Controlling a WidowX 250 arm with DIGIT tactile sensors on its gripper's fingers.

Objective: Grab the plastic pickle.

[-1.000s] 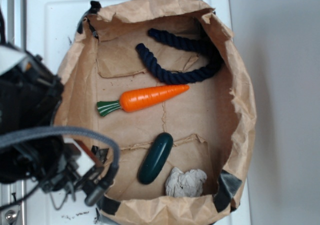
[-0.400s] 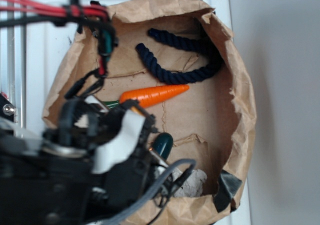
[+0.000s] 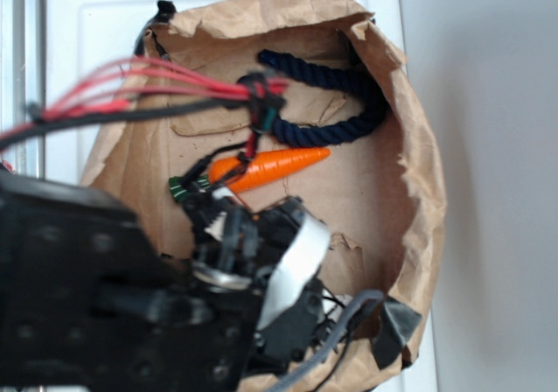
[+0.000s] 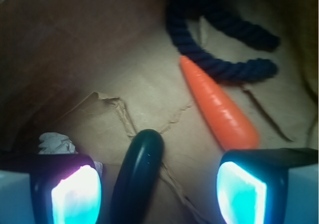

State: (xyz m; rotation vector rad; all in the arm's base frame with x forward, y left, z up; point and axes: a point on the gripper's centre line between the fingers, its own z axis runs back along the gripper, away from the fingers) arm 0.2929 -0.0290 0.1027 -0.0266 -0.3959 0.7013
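Hidden behind the arm in the exterior view, but plain in the wrist view: plastic pickle [image 4: 138,176] low in the frame, lying on brown paper between the spread fingers [image 4: 75,191] of the tool [image 4: 158,194], nearer the left one, no contact visible. Orange carrot [image 4: 219,107] upper right, navy rope [image 4: 219,40] above it. Grey-white wad [image 4: 56,143] at left. Raised paper-bag walls [image 3: 418,174] all around in the exterior view.

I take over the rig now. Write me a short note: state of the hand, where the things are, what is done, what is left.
Hand: open, empty, low inside the paper bag.
Plastic pickle: lies flat on the bag floor between the two fingers, not touched.
Carrot lies beside it, the dark rope beyond, the grey wad by one finger.
Done: hand lined up over the pickle.
Left: lower, close, lift.
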